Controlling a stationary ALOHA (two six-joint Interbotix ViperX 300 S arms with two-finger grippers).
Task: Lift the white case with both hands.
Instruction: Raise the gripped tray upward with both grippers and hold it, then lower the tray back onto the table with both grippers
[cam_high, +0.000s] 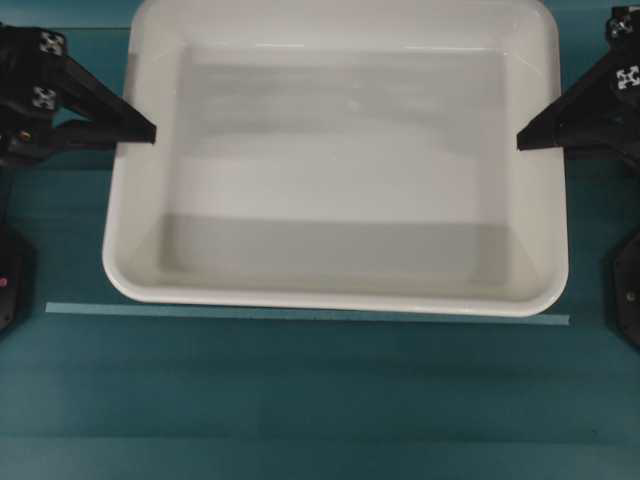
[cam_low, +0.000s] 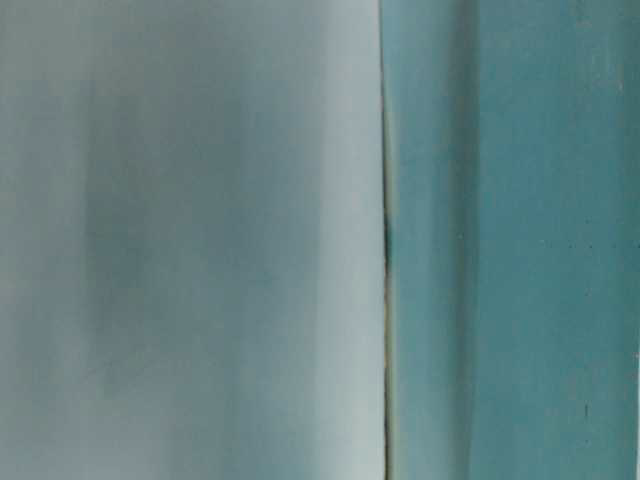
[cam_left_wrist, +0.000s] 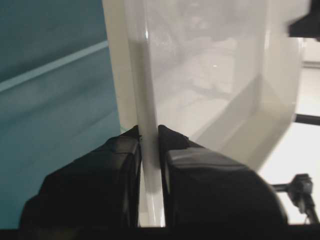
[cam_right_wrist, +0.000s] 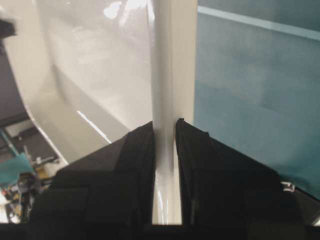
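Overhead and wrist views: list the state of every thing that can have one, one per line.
white case: upright, nothing inside, gripped at both side rims.
left tool: shut on the case's left rim.
right tool: shut on the case's right rim.

The overhead view looks straight down on the teal worktop (cam_high: 300, 400) and takes in almost the whole white case (cam_high: 340, 295), with the left claw (cam_high: 150, 133) and the right claw (cam_high: 522, 140) at its two short sides. The table-level view is very near and blurred: a pale surface fills its left part and teal its right. The left wrist camera sits just behind its claw (cam_left_wrist: 150, 132) and looks along the case rim (cam_left_wrist: 150, 75); the right claw's tip shows at its far edge. The right wrist camera looks the same way over its own claw (cam_right_wrist: 164, 125) and the opposite rim (cam_right_wrist: 167, 60). Both wrist views share the case interior.
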